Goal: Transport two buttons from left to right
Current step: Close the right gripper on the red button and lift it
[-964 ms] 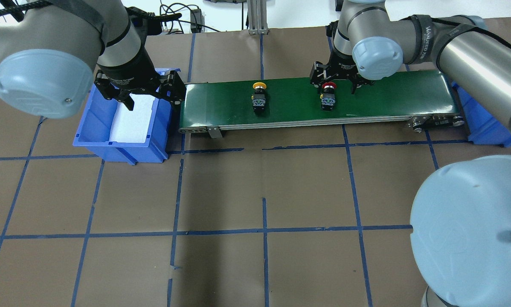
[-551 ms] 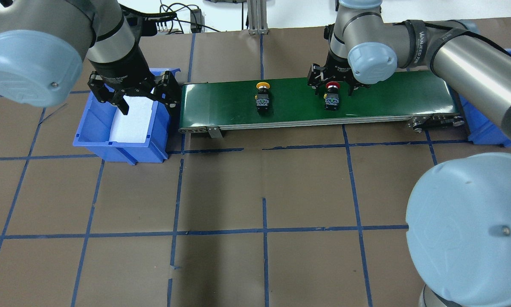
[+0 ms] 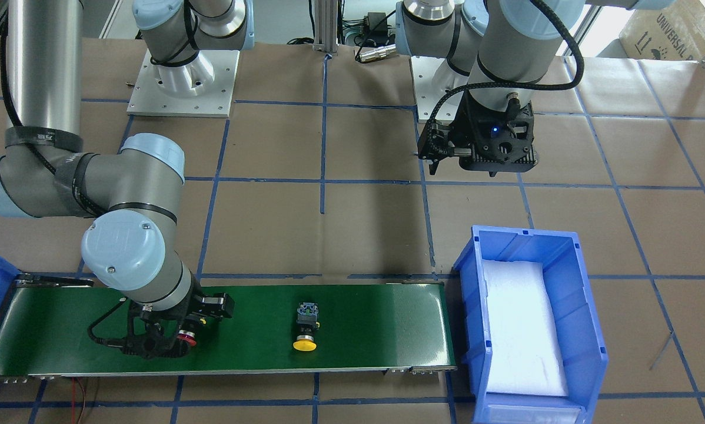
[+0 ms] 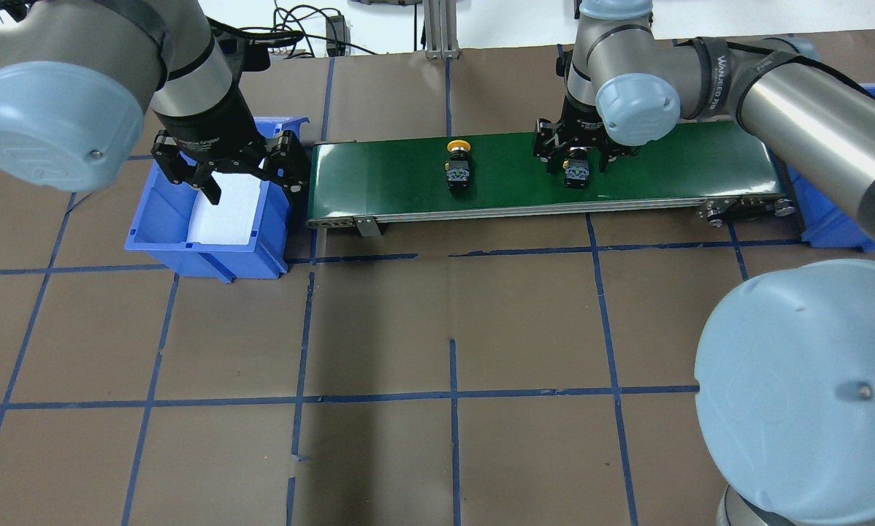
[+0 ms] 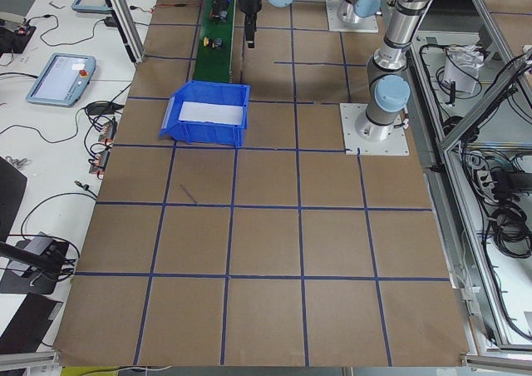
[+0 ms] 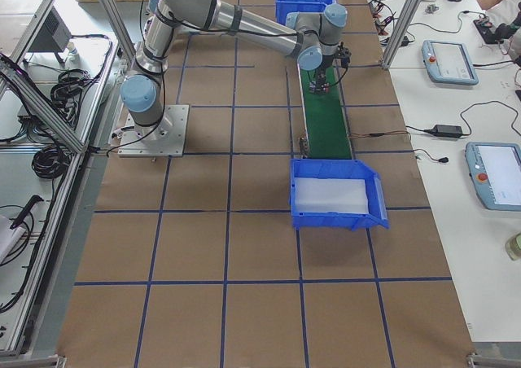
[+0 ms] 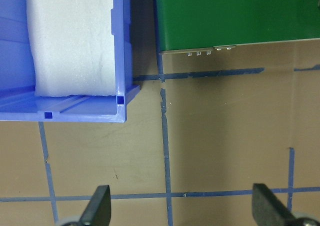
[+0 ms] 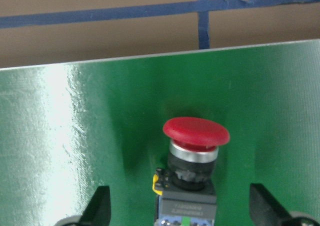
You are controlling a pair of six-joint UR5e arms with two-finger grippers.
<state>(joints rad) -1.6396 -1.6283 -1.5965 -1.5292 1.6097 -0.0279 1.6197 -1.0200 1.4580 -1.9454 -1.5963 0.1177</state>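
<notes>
The red button [image 8: 196, 131] lies on the green conveyor belt [image 4: 664, 168], cap pointing away from the robot. My right gripper [image 4: 578, 162] is low over it and open, one finger on each side; the fingers [image 8: 97, 206] stand wide apart and do not touch it. Its red cap shows in the front view [image 3: 186, 337]. The yellow button [image 4: 458, 164] lies on the belt further left, free, and also shows in the front view [image 3: 305, 327]. My left gripper [image 4: 251, 183] is open and empty, hanging above the table on my side of the blue bin [image 4: 204, 252].
The blue bin at the belt's left end holds a white foam pad [image 4: 226, 208]. A second blue bin [image 4: 832, 219] stands at the belt's right end. Brown paper with blue tape lines [image 4: 452, 398] covers the table.
My right gripper has come down around the red button, hiding its cap from overhead. Both buttons have shifted a little to the right on the belt. The left gripper has barely moved.
</notes>
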